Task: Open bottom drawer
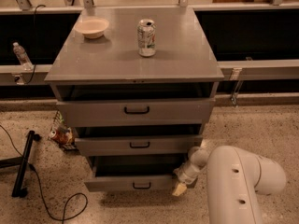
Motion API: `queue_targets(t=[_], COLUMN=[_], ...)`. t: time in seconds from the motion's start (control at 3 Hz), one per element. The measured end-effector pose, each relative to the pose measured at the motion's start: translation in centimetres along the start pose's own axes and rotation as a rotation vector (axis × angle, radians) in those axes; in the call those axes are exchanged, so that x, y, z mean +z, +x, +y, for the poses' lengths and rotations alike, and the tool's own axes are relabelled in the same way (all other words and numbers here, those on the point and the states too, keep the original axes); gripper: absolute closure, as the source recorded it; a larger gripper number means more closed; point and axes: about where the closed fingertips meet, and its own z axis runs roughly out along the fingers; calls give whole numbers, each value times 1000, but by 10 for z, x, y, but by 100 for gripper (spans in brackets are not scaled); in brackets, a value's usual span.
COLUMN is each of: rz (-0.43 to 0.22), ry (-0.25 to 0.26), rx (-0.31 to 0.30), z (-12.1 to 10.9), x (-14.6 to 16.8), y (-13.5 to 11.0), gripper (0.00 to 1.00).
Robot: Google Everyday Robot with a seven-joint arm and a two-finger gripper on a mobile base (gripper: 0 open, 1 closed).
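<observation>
The grey cabinet has three drawers, each with a small black loop handle. The bottom drawer stands pulled out furthest, with its dark interior showing behind the shallow front. The middle drawer and the taller top drawer are each out a little. My gripper is at the end of the white arm, low at the bottom drawer's right front corner, close to or touching it.
A white bowl and a soda can stand on the cabinet top. A black stand and cable lie on the floor at left, with a crumpled packet by the cabinet. A plastic bottle is on the left ledge.
</observation>
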Motion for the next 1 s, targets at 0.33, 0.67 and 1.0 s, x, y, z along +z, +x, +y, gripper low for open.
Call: queue_targets(t=[0.33,0.67,1.0], rz=[18,19,32], ry=[-24,-27,-56], rx=[19,22,55], z=[10,11,27], x=[-9,-10,-17], y=[4,4,7], gripper=[69,98,98])
